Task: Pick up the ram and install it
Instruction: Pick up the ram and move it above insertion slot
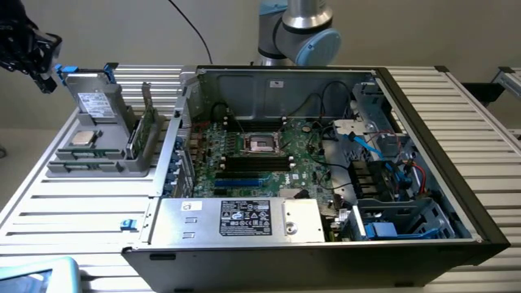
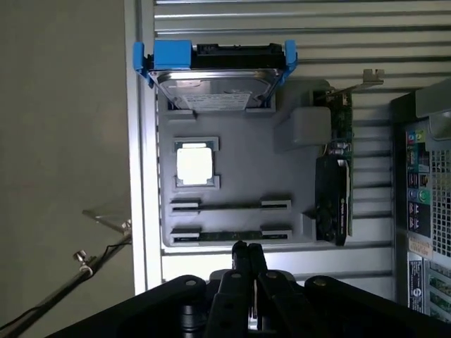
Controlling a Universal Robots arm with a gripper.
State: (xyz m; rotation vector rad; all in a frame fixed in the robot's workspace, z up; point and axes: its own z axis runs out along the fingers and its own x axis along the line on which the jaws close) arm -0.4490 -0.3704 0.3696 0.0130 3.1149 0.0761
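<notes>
- Your jaws are together with nothing between them. In the wrist view the two black fingertips (image 2: 240, 253) meet in a thin seam. In the exterior view they hang high at the upper left of the frame, clear of everything on the desk.
- Closest past them is the ram (image 2: 229, 235), a thin green stick standing on edge in a groove of the grey holder (image 2: 239, 158), untouched. Set on edge like that, its long upper rim is free for you to pinch. The groove beside it looks to hold another green stick, though you cannot be sure from here.
- Farther along the same holder, a square silver processor (image 2: 194, 165) lies flat in a shallow pocket. A hard drive (image 2: 211, 88) with blue plastic rails leans at the far end, and an expansion card (image 2: 338, 176) stands upright along one side.
- The holder looks like matte moulded plastic, with each recess shaped to its part, probably so nothing slides.
- It sits on a ribbed metal desk (image 1: 73, 207), just beside the open computer case (image 1: 277, 94) at mid-frame.
- Inside the case, the green motherboard (image 1: 313, 162) lies flat. Its black memory slots (image 1: 256, 162) run just below the processor socket in the exterior view, well apart from the ram.
</notes>
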